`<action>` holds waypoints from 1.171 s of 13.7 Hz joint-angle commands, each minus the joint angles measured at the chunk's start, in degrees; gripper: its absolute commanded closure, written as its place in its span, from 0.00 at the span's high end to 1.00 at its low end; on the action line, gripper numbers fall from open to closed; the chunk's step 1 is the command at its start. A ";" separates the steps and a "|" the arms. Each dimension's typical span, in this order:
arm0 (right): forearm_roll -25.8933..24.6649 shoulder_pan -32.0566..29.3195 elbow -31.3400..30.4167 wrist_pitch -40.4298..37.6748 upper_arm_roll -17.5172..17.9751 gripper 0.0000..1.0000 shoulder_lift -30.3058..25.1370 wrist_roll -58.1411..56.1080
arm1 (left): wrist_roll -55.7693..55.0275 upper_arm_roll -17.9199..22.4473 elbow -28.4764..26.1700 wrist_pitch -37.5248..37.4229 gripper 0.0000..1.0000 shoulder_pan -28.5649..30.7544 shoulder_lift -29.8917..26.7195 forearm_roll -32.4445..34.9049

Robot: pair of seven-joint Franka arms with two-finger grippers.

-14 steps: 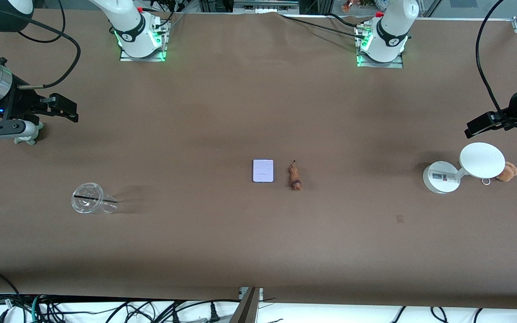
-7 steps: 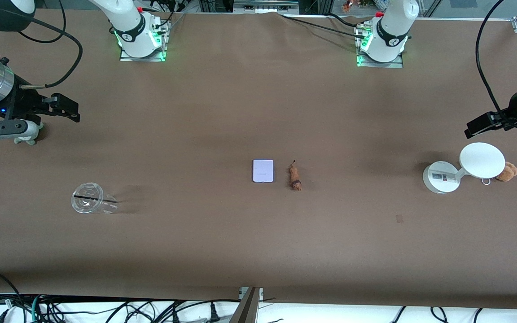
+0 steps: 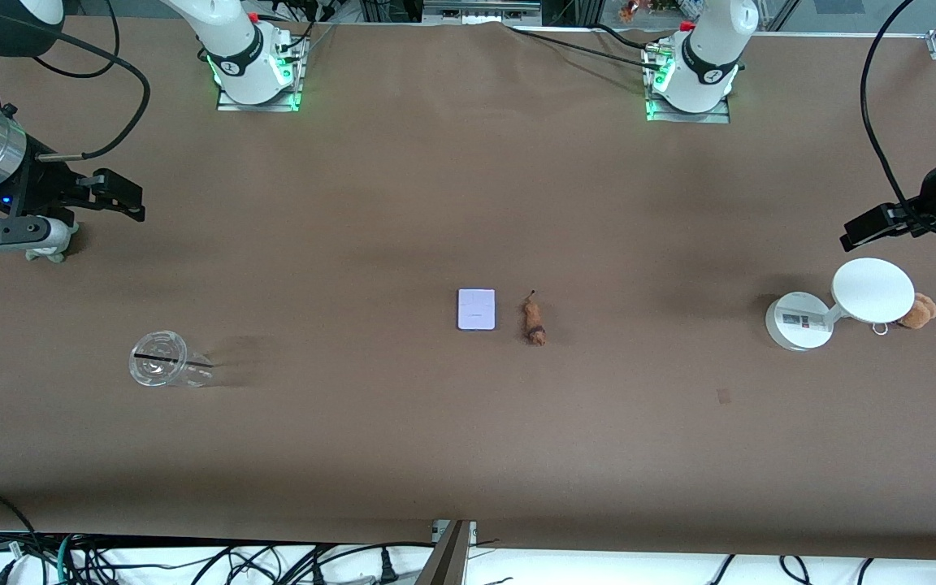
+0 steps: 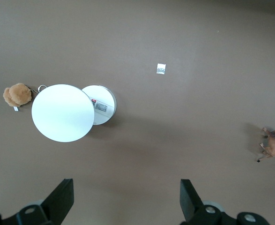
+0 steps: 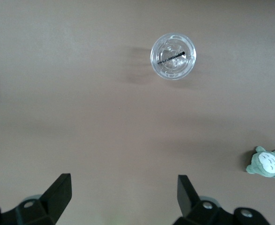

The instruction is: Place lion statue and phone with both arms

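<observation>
1. My left gripper (image 4: pixel 125 199) hangs high over the left arm's end of the table, fingers spread wide and holding nothing. Both dark fingertips (image 4: pixel 62 197) show in the left wrist view with bare table between them.
2. My right gripper (image 5: pixel 121 197) hangs high over the right arm's end, likewise spread apart and empty.
3. Taking the phone (image 3: pixel 476 309) as my landmark: it lies flat at mid-table, well apart from both grippers. The lion (image 3: pixel 533 320) lies just beside it toward the left arm's end, not touching it. From my left wrist the lion (image 4: pixel 273 143) shows at the picture's edge.
4. Well away from the phone toward the left arm's end stands the white stand (image 3: pixel 838 305), with a small plush (image 3: pixel 918 310) touching or nearly touching its disc. From my left wrist I see the stand (image 4: pixel 64 112) and plush (image 4: pixel 16 94) almost under me.
5. Well away from the phone toward the right arm's end stands a clear cup (image 3: pixel 161 358), a little nearer to the front camera than the phone. A green toy (image 3: pixel 49 244) sits under my right hand; the right wrist view shows the cup (image 5: pixel 173 56) and toy (image 5: pixel 267 163) too.
6. Progress, as I judge it: both pieces sit side by side at mid-table, and both my hands are off them and drawn out to the ends. The placing looks not yet begun; nothing in view tells me otherwise.
</observation>
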 commanded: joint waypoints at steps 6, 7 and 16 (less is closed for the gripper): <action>0.98 -0.22 0.22 -0.21 0.36 1.00 -0.36 0.92 | 0.77 -0.56 1.92 -1.36 1.00 -0.40 2.03 -1.75; 0.98 -0.22 0.22 -0.21 0.36 1.00 -0.44 0.92 | 0.68 -1.09 1.92 -1.36 1.00 -0.76 2.38 -1.84; 0.98 -0.22 0.22 -0.30 0.45 1.00 -0.36 0.92 | -0.28 -2.06 1.92 -0.58 1.00 -6.72 7.30 -6.32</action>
